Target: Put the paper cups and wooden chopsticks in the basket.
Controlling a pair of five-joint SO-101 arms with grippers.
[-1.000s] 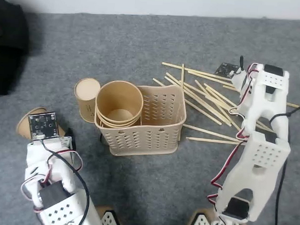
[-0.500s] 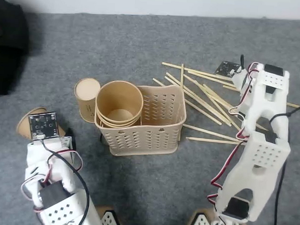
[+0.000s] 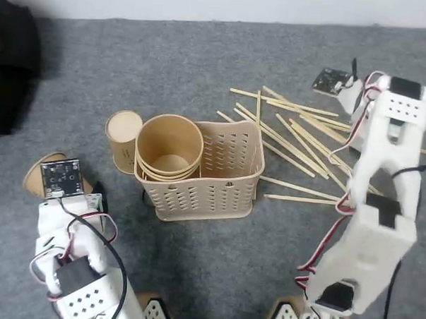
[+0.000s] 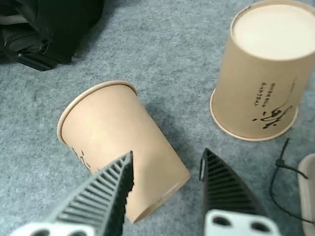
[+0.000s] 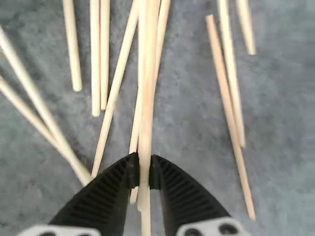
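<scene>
Right gripper (image 5: 140, 174) shifted, clamping chopstick (image 5: 147, 73), basket (image 3: 204, 194) holds stacked cups (image 3: 170, 147)

Grey carpet (image 3: 203, 67) covers the table. The perforated basket (image 3: 219, 188) stands at its centre. An upturned paper cup (image 3: 122, 131) touches the basket at its 9 o'clock. A tipped paper cup (image 3: 35, 174) lies toward 8 o'clock. Wooden chopsticks (image 3: 299, 135) lie scattered at 2 to 3 o'clock. A black bag (image 3: 9, 59) lies at 10 o'clock.

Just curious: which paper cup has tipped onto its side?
The cup by the left gripper; the upside-down cup stands beside the basket, the stacked cups upright inside it.
</scene>
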